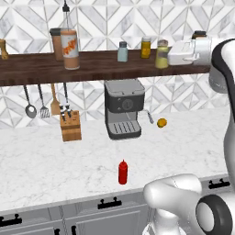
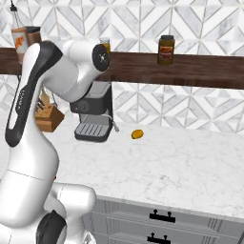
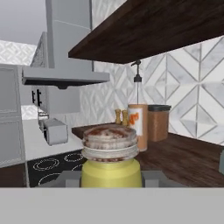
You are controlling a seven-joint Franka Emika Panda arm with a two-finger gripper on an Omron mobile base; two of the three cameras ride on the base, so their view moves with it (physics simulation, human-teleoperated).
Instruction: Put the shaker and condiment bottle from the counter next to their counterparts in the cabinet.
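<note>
Gripper (image 1: pixel 168 56): at shelf height, reaching in from the right, clamped on the shaker (image 1: pixel 162 54). In the hand view the shaker's yellow body and capped top (image 3: pixel 111 158) sit close up between the fingertips.

Shaker: pale yellow-olive, mottled brown-and-white cap. Upright at the top of the brown shelf (image 1: pixel 92 66), right portion; whether its base touches the plank cannot be told. Just to its left stands a deeper yellow jar (image 1: pixel 146 47); beyond that, the pale blue-grey shaker (image 1: pixel 122 51).

Red squeeze bottle (image 1: pixel 122 172): upright on the marble counter (image 1: pixel 41 165), near the front edge, well apart from the arm. Untouched.

Tall orange-labelled bottle (image 1: pixel 69 48): on the shelf's left portion, thin dark spout above, a brown-lidded canister (image 1: pixel 56 43) behind it.

Other stock: coffee machine (image 1: pixel 123 108) under the shelf, knife block (image 1: pixel 70 125) to its left, hanging utensils (image 1: pixel 44 101), a small orange fruit (image 1: pixel 161 122) on the counter, a dark jar (image 2: pixel 166 49) farther right on the shelf.

Step in hand, by judgement: placing the shaker on the shelf, first of two items.

Next move calls for: setting the shaker flat where it is, just right of the yellow jar, without knocking the jar, then releasing and backing out level. Red bottle remains to do.
</note>
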